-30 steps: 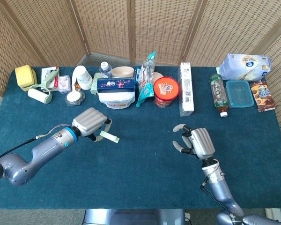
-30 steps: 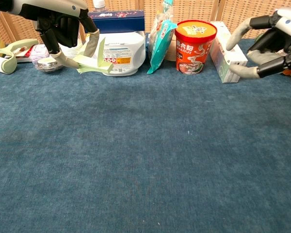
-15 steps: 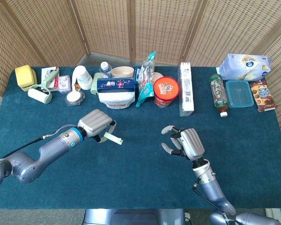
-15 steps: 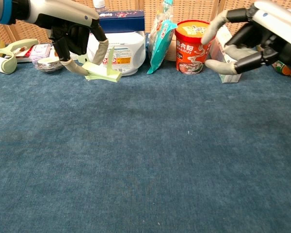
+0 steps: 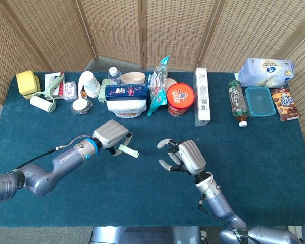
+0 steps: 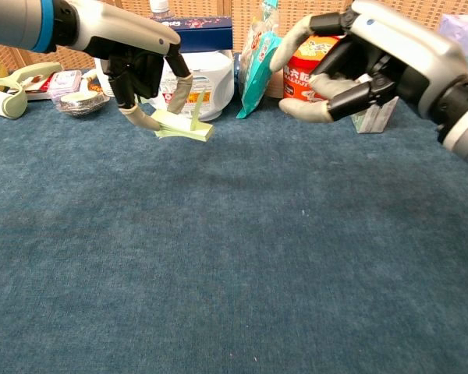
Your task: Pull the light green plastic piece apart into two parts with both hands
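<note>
The light green plastic piece (image 5: 128, 151) (image 6: 187, 128) is a flat strip with an upright tab, held just above the blue cloth left of centre. My left hand (image 5: 112, 135) (image 6: 143, 74) pinches its left end between thumb and fingers. My right hand (image 5: 182, 156) (image 6: 357, 62) hovers to the right of the piece, fingers apart and curved toward it, holding nothing. A gap of bare cloth separates that hand from the piece's free end.
Along the back of the table (image 5: 274, 152) stand a white tub (image 5: 126, 106) with a blue box on it, a teal snack bag (image 5: 158, 86), a red noodle cup (image 5: 180, 99), a long white box (image 5: 202, 95), a bottle (image 5: 237, 101) and a lint roller (image 5: 43, 99).
Both hands have moved toward the table's middle. The left carried the green piece rightward and nearer; the right swept left, closing much of the gap to the piece.
</note>
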Motion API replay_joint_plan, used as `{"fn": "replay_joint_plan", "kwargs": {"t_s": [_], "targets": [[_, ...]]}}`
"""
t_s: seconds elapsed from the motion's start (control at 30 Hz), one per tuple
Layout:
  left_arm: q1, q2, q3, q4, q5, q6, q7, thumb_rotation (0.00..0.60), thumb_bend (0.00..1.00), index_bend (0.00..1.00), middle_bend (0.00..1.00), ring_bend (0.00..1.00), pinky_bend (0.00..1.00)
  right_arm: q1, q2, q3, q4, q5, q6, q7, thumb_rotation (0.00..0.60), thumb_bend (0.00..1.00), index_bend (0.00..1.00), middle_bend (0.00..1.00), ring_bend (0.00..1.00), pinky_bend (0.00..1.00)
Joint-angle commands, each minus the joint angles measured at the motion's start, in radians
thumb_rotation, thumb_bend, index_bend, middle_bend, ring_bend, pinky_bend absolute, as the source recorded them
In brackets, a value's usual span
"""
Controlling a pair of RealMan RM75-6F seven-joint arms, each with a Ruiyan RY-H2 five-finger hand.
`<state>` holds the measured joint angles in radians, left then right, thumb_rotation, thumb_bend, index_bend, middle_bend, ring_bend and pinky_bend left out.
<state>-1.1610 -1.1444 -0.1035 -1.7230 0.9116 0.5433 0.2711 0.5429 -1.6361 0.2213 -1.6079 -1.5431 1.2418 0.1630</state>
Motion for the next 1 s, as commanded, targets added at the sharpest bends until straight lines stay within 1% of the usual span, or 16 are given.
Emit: {"fn": "replay_joint_plan", "kwargs": {"t_s": [0.03,0.73,1.0], "targets": [[-0.01,-0.008,0.002,0.002,-0.008,0.001,0.002,0.6,0.35,0.6,1.0,1.0,1.0,0.01,-0.007,-0.001,0.0,0.006,-0.012,-0.004,0.584,0.3,0.41,1.0,0.97,0.84],[-0.097,-0.076,0.005,0.037,-0.077,-0.005,-0.001,0.6,0.35,0.6,1.0,1.0,1.0,0.066,-0.029,0.001,0.007,0.048,-0.067,-0.02,0.585,0.3,0.42,1.0,0.97,0.84],[-0.12,-0.095,0.006,0.05,-0.095,0.007,-0.001,0.6,0.35,0.6,1.0,1.0,1.0,0.068,-0.024,-0.008,0.008,0.056,-0.07,-0.025,0.584,0.3,0.46,1.0,0.97,0.84]]}}
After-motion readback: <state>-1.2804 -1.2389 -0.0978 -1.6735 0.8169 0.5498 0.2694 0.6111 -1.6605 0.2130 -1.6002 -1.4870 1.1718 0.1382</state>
